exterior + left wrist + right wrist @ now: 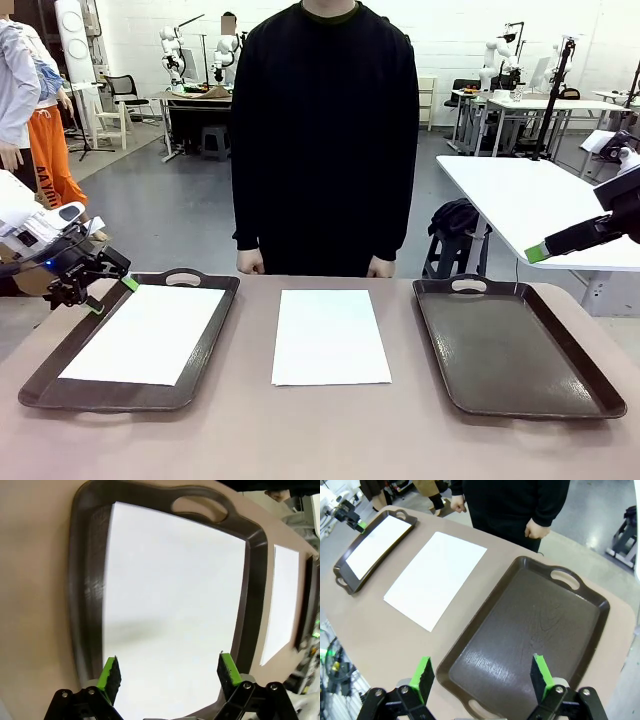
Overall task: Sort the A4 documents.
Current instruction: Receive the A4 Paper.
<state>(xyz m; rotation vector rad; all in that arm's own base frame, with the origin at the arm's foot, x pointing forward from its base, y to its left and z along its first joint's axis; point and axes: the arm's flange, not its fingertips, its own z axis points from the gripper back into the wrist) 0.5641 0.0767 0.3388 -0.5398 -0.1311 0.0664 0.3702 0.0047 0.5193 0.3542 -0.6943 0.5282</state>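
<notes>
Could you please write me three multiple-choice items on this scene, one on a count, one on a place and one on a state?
1. How many dark brown rectangular handled trays stand on the tan table?
A. one
B. two
C. four

2. Where does the plain white paper sheet outside the trays lie?
A. in the person's hand
B. flat on the table between the trays
C. on the floor

3. In what state is the right tray?
A. empty
B. holding a sheet
C. upside down

Answers:
1 B: one tray stands at each side of the table.
2 B: bare tabletop shows all round it, with a tray on either side.
3 A: its whole dark floor shows, while the left one bears another white sheet.
</notes>
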